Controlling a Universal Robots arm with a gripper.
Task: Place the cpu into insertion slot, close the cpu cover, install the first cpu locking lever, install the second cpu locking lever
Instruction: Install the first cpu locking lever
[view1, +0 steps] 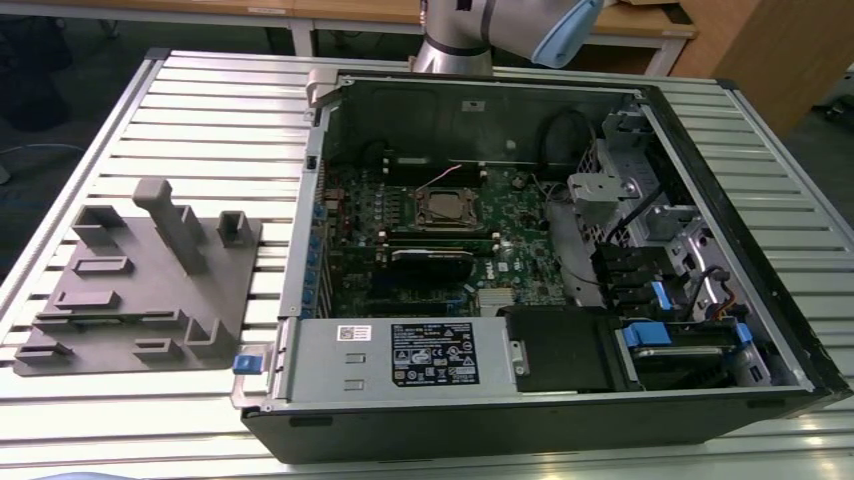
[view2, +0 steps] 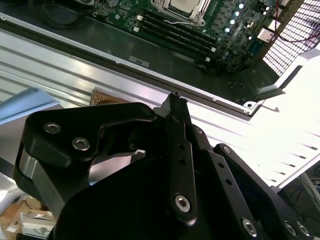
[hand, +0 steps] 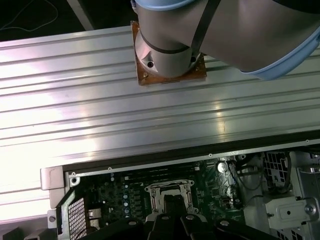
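Note:
The insertion slot sits in the middle of the green motherboard inside the open computer case. In the second wrist view the cpu shows its silver-grey top lying flat in the slot, and the cpu cover frames it as a thin metal rim. The first wrist view shows that same slot just beyond my fingertips. My gripper is black, with its fingers pressed together and nothing visible between them. It hangs well above the case, over the case's far wall near the arm's base.
The case lies on its side on a slatted metal table. A black card and memory slots flank the slot. Drive bays and cables fill the exterior view's right. A grey fixture block stands on its left.

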